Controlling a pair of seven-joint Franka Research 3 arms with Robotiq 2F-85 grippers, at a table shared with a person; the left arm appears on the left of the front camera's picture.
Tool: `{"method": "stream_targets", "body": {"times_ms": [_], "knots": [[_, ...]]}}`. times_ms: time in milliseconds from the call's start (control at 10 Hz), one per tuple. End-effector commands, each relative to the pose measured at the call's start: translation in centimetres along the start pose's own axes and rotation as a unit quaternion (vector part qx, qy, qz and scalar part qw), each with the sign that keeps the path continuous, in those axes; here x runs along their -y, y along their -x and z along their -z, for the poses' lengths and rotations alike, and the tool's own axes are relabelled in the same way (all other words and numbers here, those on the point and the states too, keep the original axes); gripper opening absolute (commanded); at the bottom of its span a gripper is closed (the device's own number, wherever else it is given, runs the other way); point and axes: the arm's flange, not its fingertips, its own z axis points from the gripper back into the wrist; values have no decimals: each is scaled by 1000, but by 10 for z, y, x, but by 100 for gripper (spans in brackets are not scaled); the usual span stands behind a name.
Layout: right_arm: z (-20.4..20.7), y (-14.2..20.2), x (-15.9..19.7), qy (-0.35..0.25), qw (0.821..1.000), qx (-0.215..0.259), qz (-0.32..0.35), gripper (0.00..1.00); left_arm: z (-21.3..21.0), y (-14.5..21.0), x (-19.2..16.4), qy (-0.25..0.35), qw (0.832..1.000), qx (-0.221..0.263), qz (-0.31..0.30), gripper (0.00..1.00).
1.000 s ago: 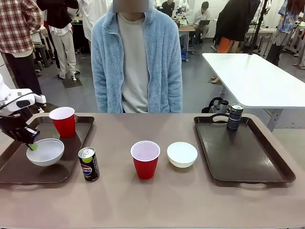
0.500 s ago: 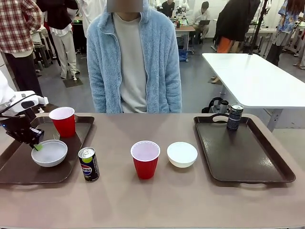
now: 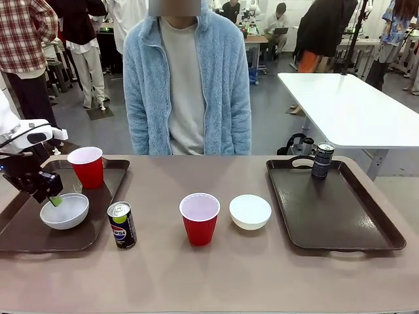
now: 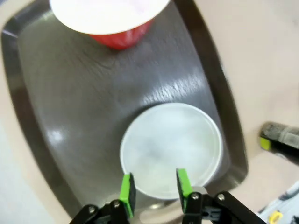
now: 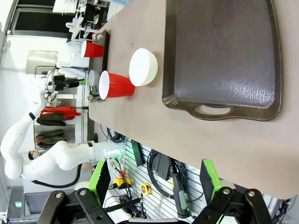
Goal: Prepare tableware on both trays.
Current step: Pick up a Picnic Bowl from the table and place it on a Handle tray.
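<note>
The left end effector (image 4: pixel 154 185) stands open, its green pads (image 4: pixel 127 187) parted over the edge of the greyish bowl (image 4: pixel 170 149) and clamping nothing. Whether a pad touches the rim cannot be told. In the front view it hangs at the bowl's 10 o'clock edge. The bowl sits on the left tray (image 3: pixel 23 235), with a red cup (image 3: pixel 86 167) at the tray's 1 o'clock corner. The Pepsi can (image 3: pixel 122 226) stands on the worktop (image 3: pixel 196 278) just beside the tray's 4 o'clock corner. At mid-worktop a second red cup (image 3: pixel 200 219) has a white bowl (image 3: pixel 250 211) at its 3 o'clock, near but apart. The right tray (image 3: pixel 340 219) carries the dark slim can (image 3: pixel 322 160) at its 12 o'clock edge. The right end effector (image 5: pixel 154 165) is spread wide and empty, off the worktop's edge. A person (image 3: pixel 186 78) stands at 12 o'clock.
</note>
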Motion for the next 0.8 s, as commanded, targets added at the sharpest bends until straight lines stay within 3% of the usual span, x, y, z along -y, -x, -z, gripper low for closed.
{"method": "stream_targets", "body": {"times_ms": [0,200,300,400,600,700], "knots": [[0,-3,-1,-14,1000,7,5,100,-25,7,12,3,1000,-27,17,65],[0,-3,-1,-14,1000,7,5,100,-45,6,22,-10,999,-37,20,85],[0,-3,-1,-14,1000,7,5,100,-51,5,26,-15,999,-39,21,80],[0,-3,-1,-14,1000,7,5,100,-59,4,30,-29,999,-40,19,100],[0,-3,-1,-14,1000,7,5,100,-66,-1,35,-45,998,-43,6,100],[0,-3,-1,-14,1000,7,5,100,-60,3,30,-18,999,-32,28,100]]}}
